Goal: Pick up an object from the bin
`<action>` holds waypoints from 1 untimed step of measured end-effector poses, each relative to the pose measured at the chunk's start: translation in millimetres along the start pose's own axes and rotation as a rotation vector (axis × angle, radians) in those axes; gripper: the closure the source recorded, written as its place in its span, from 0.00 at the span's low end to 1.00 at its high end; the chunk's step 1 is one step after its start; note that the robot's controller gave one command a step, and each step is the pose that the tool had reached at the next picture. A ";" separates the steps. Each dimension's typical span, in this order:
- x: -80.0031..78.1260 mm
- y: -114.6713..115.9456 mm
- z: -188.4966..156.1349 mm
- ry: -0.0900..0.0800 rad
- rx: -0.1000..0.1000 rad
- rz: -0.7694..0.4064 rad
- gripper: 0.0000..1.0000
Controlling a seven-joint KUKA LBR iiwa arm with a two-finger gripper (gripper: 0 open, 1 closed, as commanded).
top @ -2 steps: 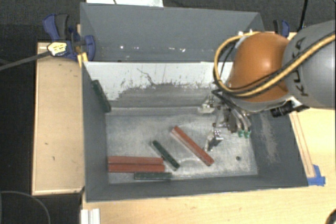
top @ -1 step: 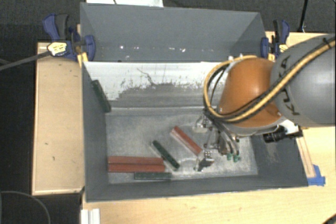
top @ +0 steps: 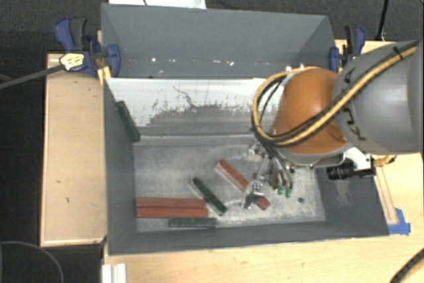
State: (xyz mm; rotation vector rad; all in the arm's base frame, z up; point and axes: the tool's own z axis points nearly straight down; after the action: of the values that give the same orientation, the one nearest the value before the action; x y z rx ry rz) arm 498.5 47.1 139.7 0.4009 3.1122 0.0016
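Hanging low over the right part of the bin (top: 173,161) floor, the pincer (top: 256,194) crosses in front of a long red-brown bar (top: 264,203). I cannot tell whether it is released or clenched. The bar's other end (top: 230,173) lies left and farther, then a dark green stick (top: 209,195) and long red-brown bars (top: 171,209) at near left.

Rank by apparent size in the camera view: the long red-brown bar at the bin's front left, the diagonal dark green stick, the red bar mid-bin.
1-2. long red-brown bar and red bar mid-bin: close in size, so no firm order.
3. dark green stick: clearly smallest.
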 end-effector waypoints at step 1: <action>3.2 -32.5 58.6 0.000 0.000 0.100 0.00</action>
State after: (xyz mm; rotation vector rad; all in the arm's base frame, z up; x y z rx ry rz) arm 487.4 16.4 81.0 0.5564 3.0880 0.0019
